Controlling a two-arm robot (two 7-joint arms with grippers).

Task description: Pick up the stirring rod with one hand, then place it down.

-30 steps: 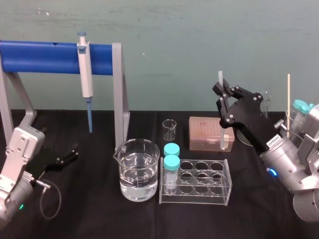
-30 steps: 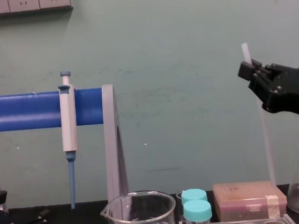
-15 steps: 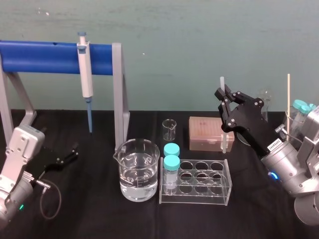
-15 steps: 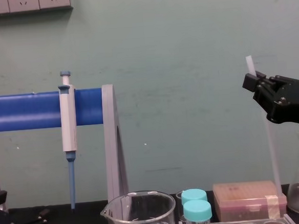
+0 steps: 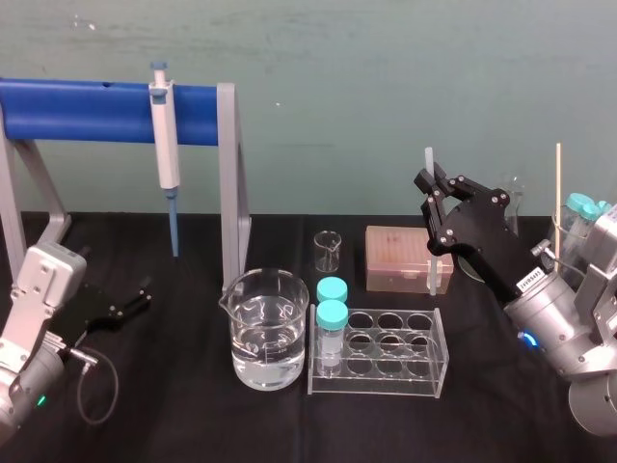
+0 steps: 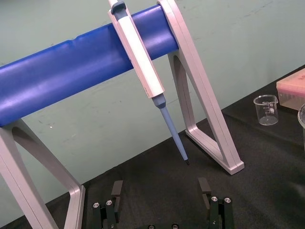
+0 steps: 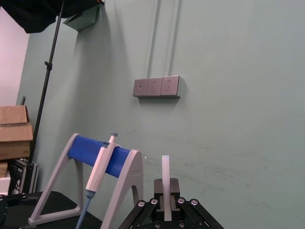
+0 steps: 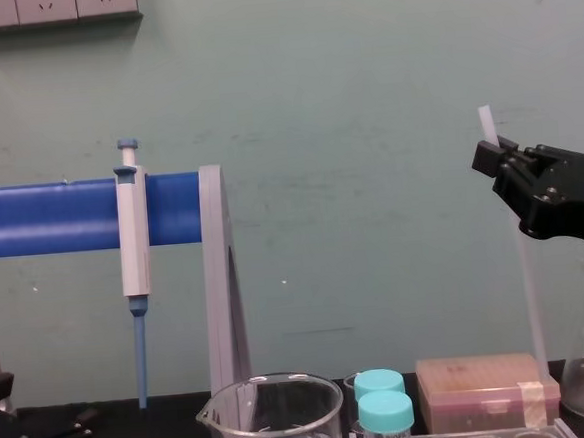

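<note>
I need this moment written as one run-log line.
right gripper: fingers shut on stirring rod | rod: near upright, lower end by pink tip box | left gripper: open, parked low

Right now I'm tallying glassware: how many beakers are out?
2: a large beaker left of the rack, a small beaker behind the rack. The right arm may hide others.

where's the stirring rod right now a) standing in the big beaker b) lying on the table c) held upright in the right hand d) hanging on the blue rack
C: the right hand is shut on the stirring rod, holding it upright by the brown box; the left hand is open, parked low at the left.
</note>
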